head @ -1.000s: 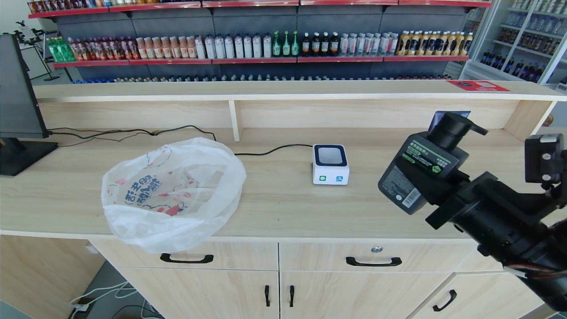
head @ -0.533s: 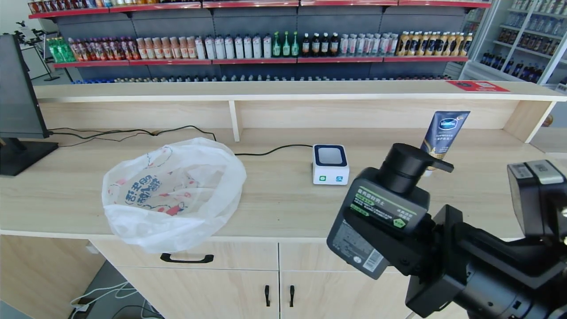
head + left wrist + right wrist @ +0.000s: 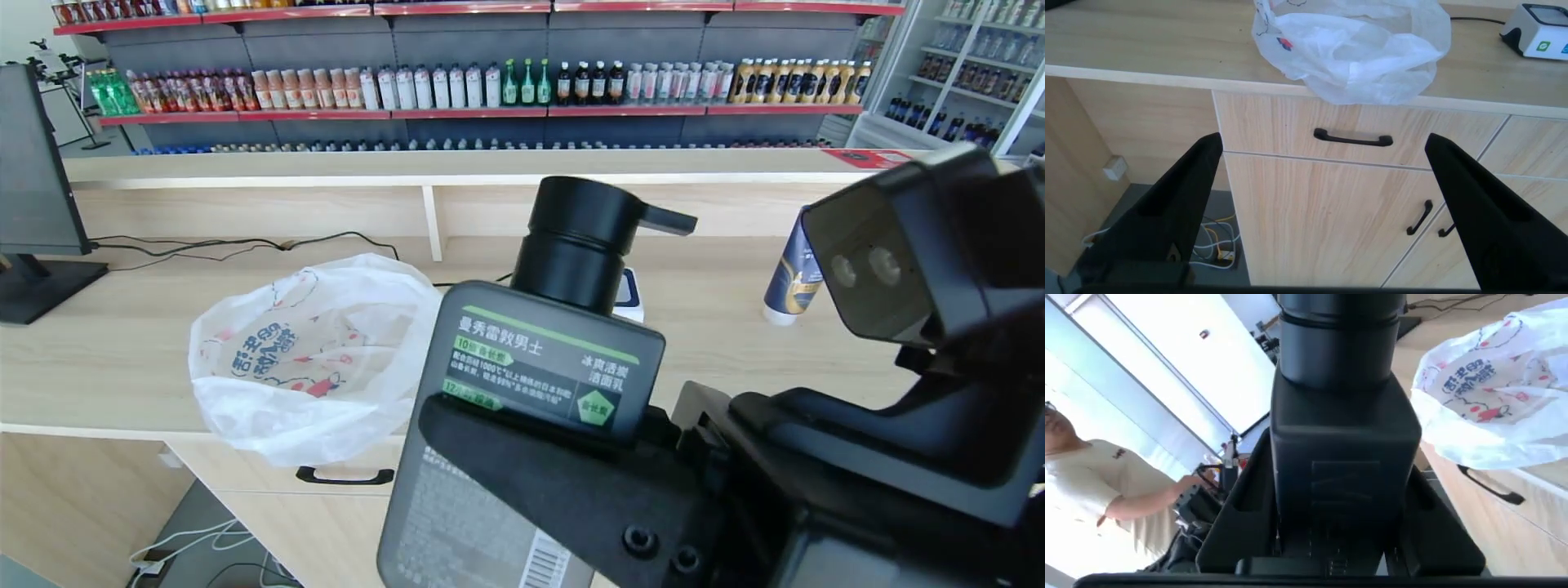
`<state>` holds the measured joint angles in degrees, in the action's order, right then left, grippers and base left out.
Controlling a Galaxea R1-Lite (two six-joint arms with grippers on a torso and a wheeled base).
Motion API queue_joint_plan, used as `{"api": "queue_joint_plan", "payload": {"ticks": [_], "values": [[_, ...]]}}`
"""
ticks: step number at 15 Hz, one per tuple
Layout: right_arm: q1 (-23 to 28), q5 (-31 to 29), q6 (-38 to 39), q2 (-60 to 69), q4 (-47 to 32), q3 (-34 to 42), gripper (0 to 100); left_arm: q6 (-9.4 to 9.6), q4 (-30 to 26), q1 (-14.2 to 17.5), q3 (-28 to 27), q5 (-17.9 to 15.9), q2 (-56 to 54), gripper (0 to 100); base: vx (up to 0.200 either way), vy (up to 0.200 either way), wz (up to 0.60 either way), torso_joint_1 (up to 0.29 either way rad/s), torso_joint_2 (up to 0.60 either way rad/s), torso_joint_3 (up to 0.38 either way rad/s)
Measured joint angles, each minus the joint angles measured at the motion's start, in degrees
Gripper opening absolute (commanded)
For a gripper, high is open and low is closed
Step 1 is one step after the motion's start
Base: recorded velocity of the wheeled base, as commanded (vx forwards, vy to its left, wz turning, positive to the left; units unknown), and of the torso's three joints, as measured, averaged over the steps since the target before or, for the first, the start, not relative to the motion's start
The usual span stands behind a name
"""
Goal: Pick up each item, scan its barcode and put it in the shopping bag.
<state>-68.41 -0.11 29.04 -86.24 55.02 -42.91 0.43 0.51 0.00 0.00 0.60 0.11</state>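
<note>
Clamped in right fingers (image 3: 531, 465): dark grey square pump bottle (image 3: 539, 367), not yet bagged. Left fingers (image 3: 1180, 204) spread, empty. Untouched near desk's (image 3: 122, 351) right end: 1 blue upright tube (image 3: 793, 273).

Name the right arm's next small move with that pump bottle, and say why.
Probably raise the pump bottle a little and bring it closer to the head camera, keeping its barcode toward that camera. The right claw holds the bottle raised above the counter, barcode facing the head camera, and a scan looks not yet done.
</note>
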Motion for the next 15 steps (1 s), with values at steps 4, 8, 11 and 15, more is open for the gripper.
{"api": "queue_joint_plan", "payload": {"ticks": [4, 8, 11, 15], "values": [[-2.97, 0.35, 5.28, -0.01, -1.49, -3.47, 0, 0.00, 0.00, 0.00, 0.00, -0.02, 0.00, 100, 0.000, 0.000, 0.00, 0.000, 0.00, 0.000], [-3.96, 0.27, 9.06, 0.22, -1.38, -4.28, 0, 0.00, 0.00, 0.00, 0.00, 0.00, 0.00, 100, 0.000, 0.000, 0.00, 0.000, 0.00, 0.000], [-4.07, 0.27, 12.20, 1.49, -1.40, -3.78, 0, -0.02, 0.00, 0.00, 0.00, 0.00, 0.00, 100, 0.000, 0.000, 0.00, 0.000, 0.00, 0.000], [-4.05, 0.22, 14.15, 3.06, -1.40, -1.82, 0, 0.00, 0.00, 0.00, 0.00, 0.00, 0.00, 100, 0.000, 0.000, 0.00, 0.000, 0.00, 0.000]]}}
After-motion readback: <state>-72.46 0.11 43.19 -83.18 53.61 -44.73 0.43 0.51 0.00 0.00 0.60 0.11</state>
